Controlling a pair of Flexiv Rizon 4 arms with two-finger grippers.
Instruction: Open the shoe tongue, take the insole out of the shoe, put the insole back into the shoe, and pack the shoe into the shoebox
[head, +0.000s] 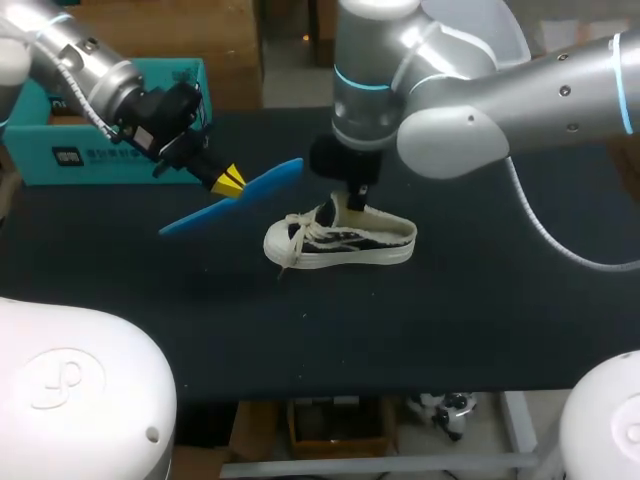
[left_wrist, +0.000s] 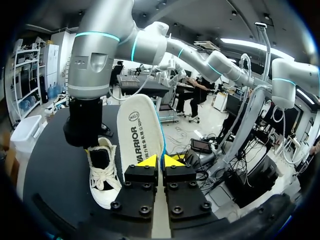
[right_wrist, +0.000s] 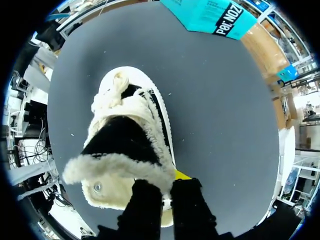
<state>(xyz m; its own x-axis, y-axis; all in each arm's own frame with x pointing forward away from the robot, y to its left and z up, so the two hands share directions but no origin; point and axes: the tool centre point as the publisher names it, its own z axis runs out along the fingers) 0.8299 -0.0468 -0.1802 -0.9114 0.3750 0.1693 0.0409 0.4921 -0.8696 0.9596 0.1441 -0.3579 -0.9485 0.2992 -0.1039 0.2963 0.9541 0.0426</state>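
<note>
Insole (head: 270, 178) is pinched by left gripper (head: 229, 181) above table (head: 480, 320); shoe tongue (head: 335, 212) looks clamped by right gripper (head: 352, 200), though it's half hidden tbh.

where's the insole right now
In the head view the insole is in the air, pinched by the left gripper, just left of the shoe and in front of the shoebox.

A dark, matte-covered table (head: 450, 320) fills most of the frame. A white low-top sneaker (head: 340, 240) with black side panels and loose white laces stands upright on its sole at centre, toe toward the left. A teal cardboard shoebox (head: 60, 150) sits at the upper left, well apart from the sneaker.
</note>
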